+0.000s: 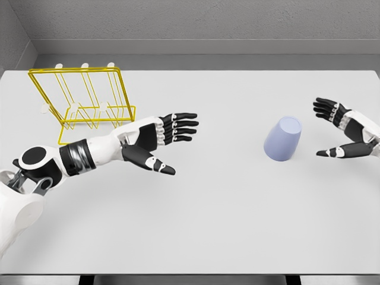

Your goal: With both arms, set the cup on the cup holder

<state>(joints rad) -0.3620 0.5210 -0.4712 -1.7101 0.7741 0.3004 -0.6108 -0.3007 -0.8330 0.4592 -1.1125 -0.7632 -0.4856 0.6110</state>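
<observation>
A pale lavender cup (283,139) stands upside down on the white table, right of the middle, tilted slightly. My right hand (332,130) is just to its right, open, with fingers spread above and the thumb low, a small gap from the cup. A yellow wire cup holder (83,98) with white pegs stands at the back left. My left hand (172,142) hovers open over the table left of the middle, in front and to the right of the holder, holding nothing.
The white table (225,225) stretches wide in front of both hands. A grey wall runs behind the table's far edge.
</observation>
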